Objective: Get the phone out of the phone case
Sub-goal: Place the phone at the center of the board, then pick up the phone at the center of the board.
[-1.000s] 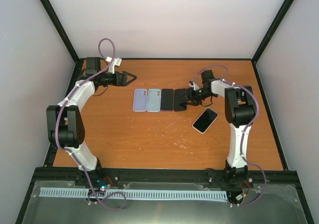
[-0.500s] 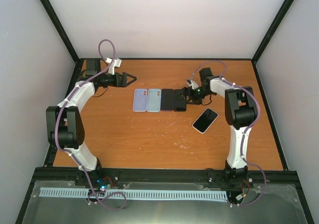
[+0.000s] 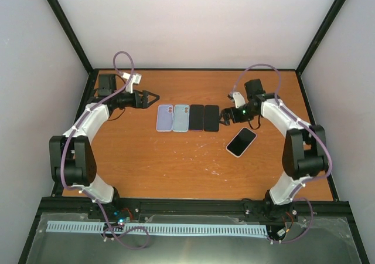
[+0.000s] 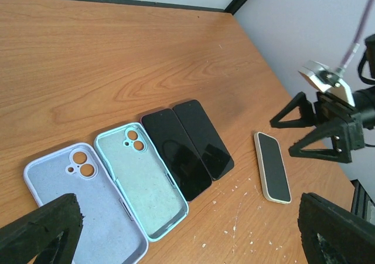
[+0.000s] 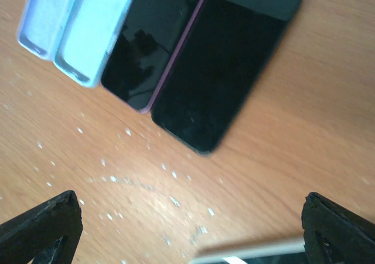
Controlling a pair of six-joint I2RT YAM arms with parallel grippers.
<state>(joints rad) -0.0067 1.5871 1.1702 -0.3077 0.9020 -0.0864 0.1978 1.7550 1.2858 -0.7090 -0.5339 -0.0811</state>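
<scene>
I see five flat things lying on the bench (image 3: 176,158), and four of them make one tight row in the middle, a little toward the far edge. From the left edge of the bench the row goes so: a lavender case (image 3: 164,118), empty and with its inside up; a light blue case (image 3: 181,118), empty in the same way; a black phone (image 3: 197,118) with a thin purple rim, screen up; and a second black phone (image 3: 211,118), also screen up. Each one touches its neighbour or lies just beside it.

The cased phone (image 3: 241,142) lies apart from the row, nearer to the right edge and to the near edge. It is turned at an angle to the others. Its screen is up, and a pale case surrounds the dark glass.

The right tool (image 3: 223,117) is at the right end of the row, just beside the second black phone. Its jaws stand wide apart and nothing is between them; it is released. It does not touch the bench.

The left tool (image 3: 153,96) is near the far left corner of the bench and points toward the row. Its jaws are spread wide too, and it grasps nothing.
</scene>
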